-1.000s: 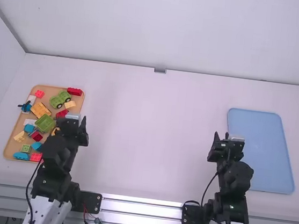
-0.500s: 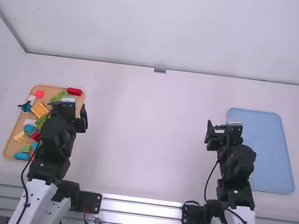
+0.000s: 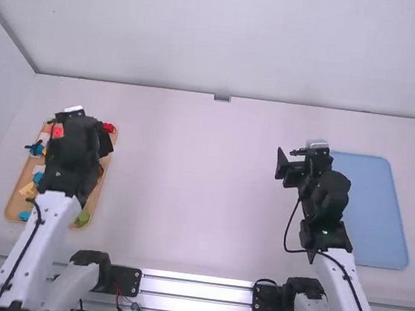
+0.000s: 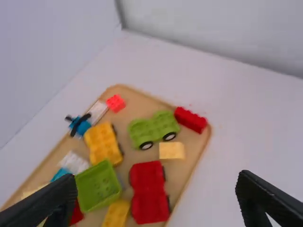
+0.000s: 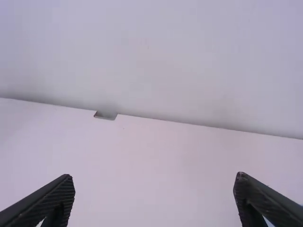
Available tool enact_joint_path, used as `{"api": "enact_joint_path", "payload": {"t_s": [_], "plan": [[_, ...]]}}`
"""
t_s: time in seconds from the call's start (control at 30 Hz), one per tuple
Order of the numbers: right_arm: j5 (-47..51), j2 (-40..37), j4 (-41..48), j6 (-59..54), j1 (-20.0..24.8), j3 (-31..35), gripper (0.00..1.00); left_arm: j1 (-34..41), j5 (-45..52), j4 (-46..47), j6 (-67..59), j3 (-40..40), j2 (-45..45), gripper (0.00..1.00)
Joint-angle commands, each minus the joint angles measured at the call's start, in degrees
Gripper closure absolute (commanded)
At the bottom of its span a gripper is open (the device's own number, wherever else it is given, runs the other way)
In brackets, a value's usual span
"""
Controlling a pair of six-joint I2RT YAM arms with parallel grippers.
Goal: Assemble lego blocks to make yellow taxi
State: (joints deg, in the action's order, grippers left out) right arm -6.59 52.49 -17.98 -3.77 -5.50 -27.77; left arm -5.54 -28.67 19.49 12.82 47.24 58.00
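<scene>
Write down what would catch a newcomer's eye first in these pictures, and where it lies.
Probably the tan tray of bright blocks at the left of the white table, with green, red and yellow wheeled pieces. Next come the two dark-jointed arms: the left arm over that tray, the right arm beside a blue tray at the table's right.

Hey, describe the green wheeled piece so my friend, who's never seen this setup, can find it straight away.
On the white table, find the tan tray. Near its far end, the green wheeled piece lies between a red brick and a yellow wheeled piece. Unlike the green open box nearby, it has black-and-white wheels.
</scene>
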Motion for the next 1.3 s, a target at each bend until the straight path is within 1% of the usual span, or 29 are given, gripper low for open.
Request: {"api": "enact_joint_path", "payload": {"t_s": [0.0, 0.07, 0.13, 0.17, 0.27, 0.3, 0.33, 0.4, 0.53, 0.63, 0.73, 0.87, 1.03, 1.27], "plan": [[-0.53, 1.26, -0.79, -0.45, -0.43, -2.88, 0.08, -5.98, 4.16, 3.23, 3.59, 6.86, 5.91, 0.08], [-0.67, 2.32, -1.50, -0.53, -0.53, -3.50, 0.07, -10.24, 8.25, 6.50, 4.00, 10.92, 10.72, 0.06], [-0.75, 3.02, -1.85, -0.59, -0.62, -3.95, 0.05, -13.64, 10.40, 9.09, 5.25, 14.00, 14.71, 0.05], [-0.86, 3.34, -1.99, -0.62, -0.69, -4.30, 0.04, -16.72, 11.98, 11.72, 6.50, 16.86, 18.63, 0.04], [-0.98, 4.01, -2.44, -0.71, -0.90, -4.82, 0.02, -21.71, 14.90, 15.21, 6.94, 21.26, 25.38, 0.02], [-1.02, 4.38, -2.57, -0.71, -0.92, -5.00, 0.02, -24.18, 17.02, 16.58, 6.70, 23.46, 29.07, 0.02], [-1.05, 4.42, -2.59, -0.74, -0.90, -5.03, 0.02, -24.45, 17.38, 16.77, 6.67, 23.74, 29.52, 0.01], [-1.07, 4.69, -2.55, -0.52, -0.87, -5.20, 0.01, -28.05, 20.95, 18.14, 5.68, 27.10, 35.69, 0.01], [-1.05, 4.79, -2.21, -0.57, -1.51, -5.22, 0.01, -31.69, 24.98, 18.21, 5.18, 30.47, 43.23, 0.00], [-1.09, 4.76, -2.25, -0.79, -2.67, -5.22, 0.01, -33.18, 25.70, 18.18, 4.74, 32.44, 48.19, 0.03], [-0.87, 4.72, -2.64, -0.79, -3.65, -5.22, 0.01, -33.55, 25.90, 16.61, 4.68, 32.54, 50.47, 0.03], [-1.07, 4.72, -2.93, -2.23, -4.50, -5.22, 0.01, -33.38, 30.25, 14.25, 2.38, 32.50, 52.43, 0.11], [-0.87, 4.72, -2.84, -2.67, -4.70, -5.22, 0.01, -33.31, 26.67, 14.08, 5.97, 30.88, 52.54, 0.11], [-0.90, 4.72, -2.80, -2.73, -4.61, -5.22, 0.01, -33.38, 27.78, 11.50, 5.81, 28.48, 52.54, 0.11]]}}
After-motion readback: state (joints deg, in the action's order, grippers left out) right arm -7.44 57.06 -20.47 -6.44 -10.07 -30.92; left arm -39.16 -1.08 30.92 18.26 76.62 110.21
